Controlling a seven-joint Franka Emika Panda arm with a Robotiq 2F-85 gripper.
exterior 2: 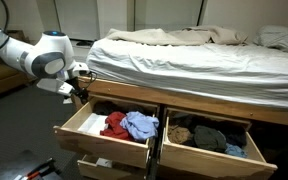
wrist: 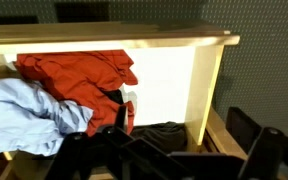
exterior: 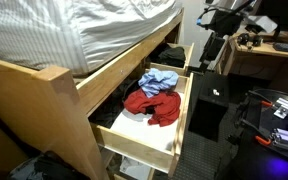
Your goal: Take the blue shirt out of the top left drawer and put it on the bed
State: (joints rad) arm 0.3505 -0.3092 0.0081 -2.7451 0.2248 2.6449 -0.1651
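Note:
The blue shirt [exterior: 160,80] lies crumpled in the open top left drawer [exterior: 134,143] under the bed [exterior: 84,30], next to a red garment [exterior: 152,105]. Both exterior views show it; in an exterior view the shirt [exterior 2: 141,124] lies right of the red garment [exterior 2: 114,123] in the drawer [exterior 2: 99,143]. In the wrist view the shirt [wrist: 24,115] is at the left and the red garment [wrist: 79,72] above it. My gripper [exterior 2: 77,88] hangs beside the bed's corner, above the drawer's outer end, open and empty. It also shows in an exterior view [exterior: 216,48] and the wrist view [wrist: 169,160].
The top right drawer [exterior 2: 209,135] is open too and holds dark clothes. A lower drawer [exterior 2: 109,165] is pulled out a little. A black box [exterior: 212,100] stands on the floor beside the open drawer. A wooden desk [exterior: 274,50] stands behind the robot.

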